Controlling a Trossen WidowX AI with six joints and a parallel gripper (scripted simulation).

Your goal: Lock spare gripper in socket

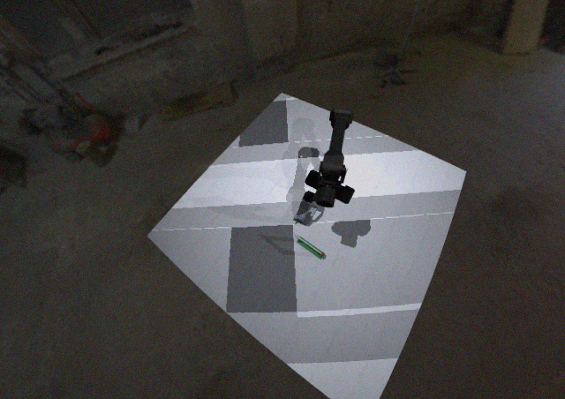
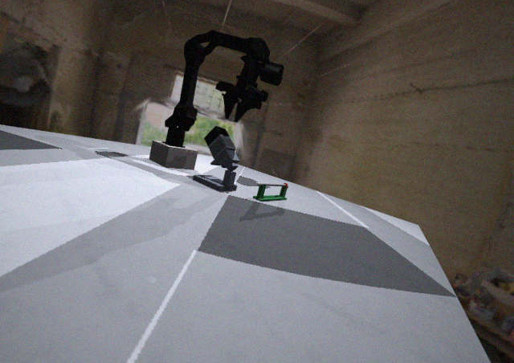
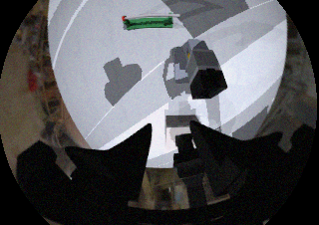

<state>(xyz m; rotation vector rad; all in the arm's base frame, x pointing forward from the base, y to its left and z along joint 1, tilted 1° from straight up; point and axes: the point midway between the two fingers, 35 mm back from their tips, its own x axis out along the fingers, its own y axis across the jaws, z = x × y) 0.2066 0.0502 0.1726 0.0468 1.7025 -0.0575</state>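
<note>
Matte black arm (image 1: 336, 144) (image 2: 189, 79), chunky joints, pointed dark jaws (image 1: 314, 199) (image 2: 232, 120).

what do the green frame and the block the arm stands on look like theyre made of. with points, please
The low green open frame (image 1: 309, 247) (image 2: 271, 198) (image 3: 149, 23) looks like painted metal or moulded plastic: its colour is even, and which one is left open. The grey boxy block (image 2: 182, 158) under the black arm could be matt stone or concrete, judging by its dull, faintly mottled faces.
</note>
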